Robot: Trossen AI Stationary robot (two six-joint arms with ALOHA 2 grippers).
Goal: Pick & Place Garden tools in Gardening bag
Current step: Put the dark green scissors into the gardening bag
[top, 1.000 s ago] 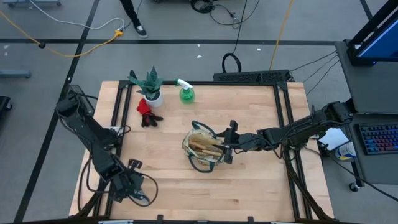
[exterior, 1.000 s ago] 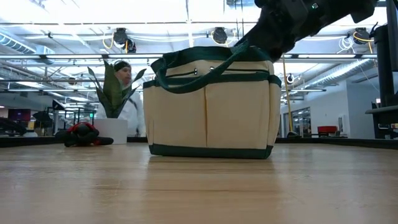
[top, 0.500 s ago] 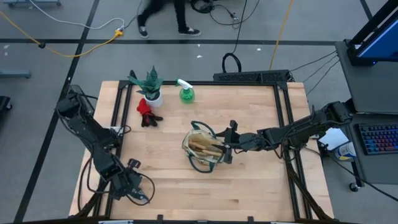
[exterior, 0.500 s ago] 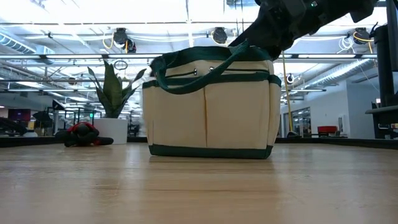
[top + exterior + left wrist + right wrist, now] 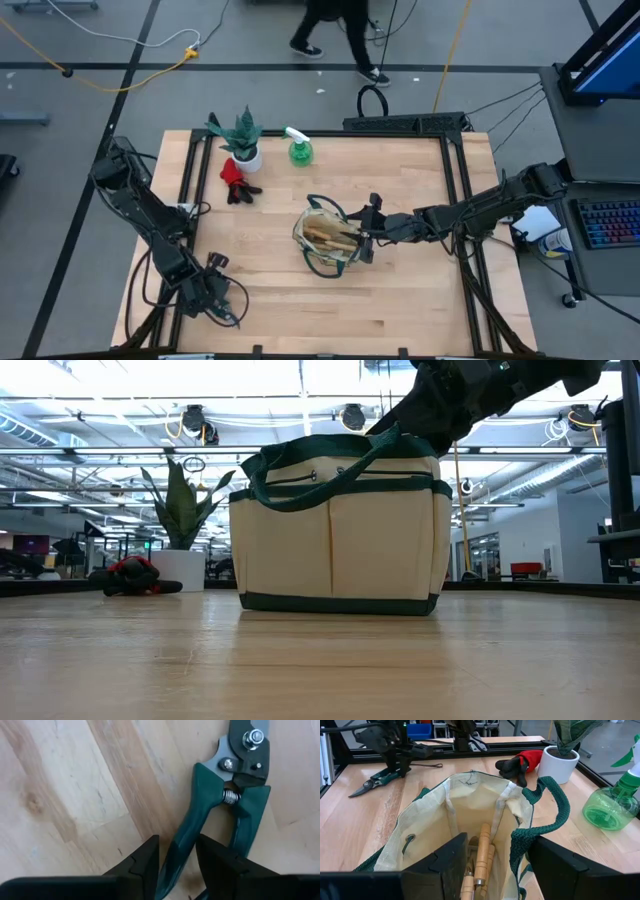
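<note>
Dark green-handled pruning shears point(image 5: 235, 815) lie flat on the wooden tabletop point(image 5: 400, 200), where our left end effector point(image 5: 176, 865) has edged closer, fingers spread around one handle, not yet clamped. Our right end effector point(image 5: 492, 870) stays parted over the beige canvas gardening bag point(image 5: 327, 238).

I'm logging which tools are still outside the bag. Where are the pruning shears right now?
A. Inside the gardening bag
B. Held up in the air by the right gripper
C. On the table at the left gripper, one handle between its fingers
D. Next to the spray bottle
C: the left wrist view shows the pruning shears lying on the table, one green handle between the left gripper fingers.
</note>
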